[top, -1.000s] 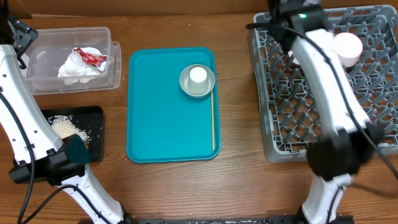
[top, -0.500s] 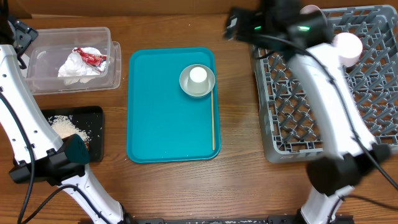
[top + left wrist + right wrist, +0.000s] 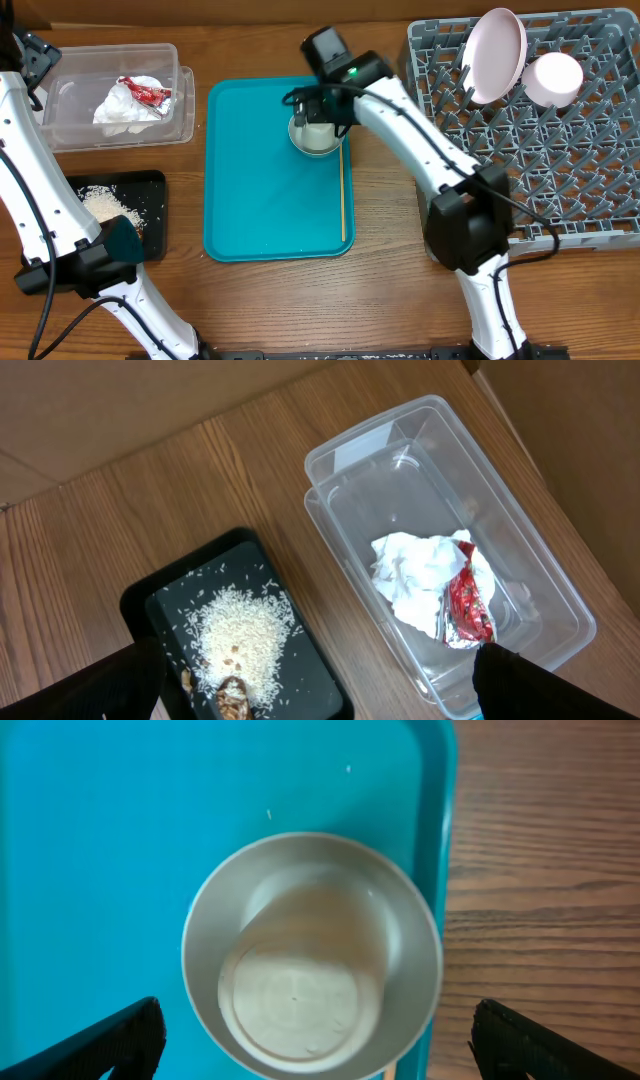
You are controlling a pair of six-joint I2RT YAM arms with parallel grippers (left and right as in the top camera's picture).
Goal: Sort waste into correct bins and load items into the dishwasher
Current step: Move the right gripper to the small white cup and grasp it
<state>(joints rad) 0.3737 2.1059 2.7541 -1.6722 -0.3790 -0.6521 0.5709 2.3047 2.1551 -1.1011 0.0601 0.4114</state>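
Observation:
A silvery-grey bowl (image 3: 415, 935) sits on the teal tray (image 3: 260, 190) with a small white cup (image 3: 298, 990) upside down inside it. My right gripper (image 3: 320, 1050) is open and hovers straight above them, one finger on each side; it also shows in the overhead view (image 3: 318, 105). A thin wooden stick (image 3: 343, 195) lies along the tray's right edge. The pale plate (image 3: 497, 55) and the white bowl (image 3: 553, 78) stand in the grey dish rack (image 3: 520, 170). The clear tub (image 3: 520, 540) holds the napkin (image 3: 415, 585) and the red wrapper (image 3: 468, 605). The black tray (image 3: 310, 660) holds rice (image 3: 240, 635). My left gripper (image 3: 312, 695) is open and empty above them.
Brown cardboard walls stand behind the table. Bare wood shows between the teal tray and the rack (image 3: 385, 200), and along the front edge. My left arm (image 3: 45, 200) runs down the left side, past the black tray.
My right arm has swung left from the dish rack to above the bowl and cup on the teal tray. The plate now stands uncovered in the rack. The left arm has not moved.

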